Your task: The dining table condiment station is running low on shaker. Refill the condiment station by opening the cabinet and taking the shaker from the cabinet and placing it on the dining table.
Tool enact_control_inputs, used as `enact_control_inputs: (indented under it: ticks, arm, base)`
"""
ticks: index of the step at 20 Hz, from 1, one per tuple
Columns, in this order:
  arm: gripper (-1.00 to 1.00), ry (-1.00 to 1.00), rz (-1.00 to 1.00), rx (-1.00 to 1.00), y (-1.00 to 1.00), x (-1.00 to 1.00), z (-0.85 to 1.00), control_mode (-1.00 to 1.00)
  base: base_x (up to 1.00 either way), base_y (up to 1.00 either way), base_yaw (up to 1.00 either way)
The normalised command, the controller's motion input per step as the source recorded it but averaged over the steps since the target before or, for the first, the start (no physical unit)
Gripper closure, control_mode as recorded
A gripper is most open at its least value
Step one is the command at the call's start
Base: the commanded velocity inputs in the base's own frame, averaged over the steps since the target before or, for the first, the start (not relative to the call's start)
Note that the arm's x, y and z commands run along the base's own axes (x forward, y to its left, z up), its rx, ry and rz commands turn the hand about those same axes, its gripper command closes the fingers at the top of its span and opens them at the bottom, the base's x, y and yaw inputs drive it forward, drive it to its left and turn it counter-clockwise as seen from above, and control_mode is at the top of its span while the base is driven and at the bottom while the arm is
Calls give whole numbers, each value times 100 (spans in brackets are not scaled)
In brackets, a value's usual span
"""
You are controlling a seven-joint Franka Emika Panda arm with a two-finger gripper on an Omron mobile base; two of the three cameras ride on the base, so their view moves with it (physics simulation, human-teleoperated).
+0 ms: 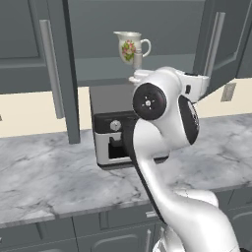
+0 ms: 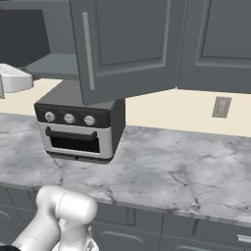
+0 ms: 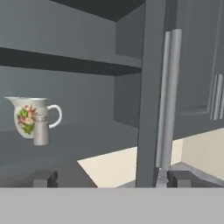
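Hand empty, fingertips spread wide, touching nothing, facing the open cabinet. Shaker: small grey cylinder with narrower cap, upright on the lower shelf, just before the floral pitcher.

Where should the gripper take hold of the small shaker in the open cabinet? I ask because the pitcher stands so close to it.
Grip the shaker around its straight round body, below the narrower cap, coming level from the open front of the cabinet. It stands upright on the shelf, and the pitcher sits right behind it, so the fingers should close across its two free sides.
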Motion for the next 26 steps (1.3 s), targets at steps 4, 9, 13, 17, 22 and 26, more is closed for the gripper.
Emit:
enact_control_inputs:
  ticks: [4, 9, 13, 17, 22, 26]
  arm:
    - [-100, 0, -15, 0, 0, 69, 0, -100]
    - [-100, 0, -22, -1, -1, 60, 0, -100]
    - [-100, 0, -31, 0, -21, 27, 0, -100]
    - [-100, 0, -27, 0, -9, 22, 0, -100]
    - [-100, 0, -21, 0, -1, 44, 0, -100]
    - [-100, 0, -20, 0, -33, 13, 0, -100]
  base:
    - [0, 0, 0]
    - [0, 0, 0]
    - [0, 0, 0]
    - [0, 0, 0]
    - [0, 0, 0]
    - [0, 0, 0]
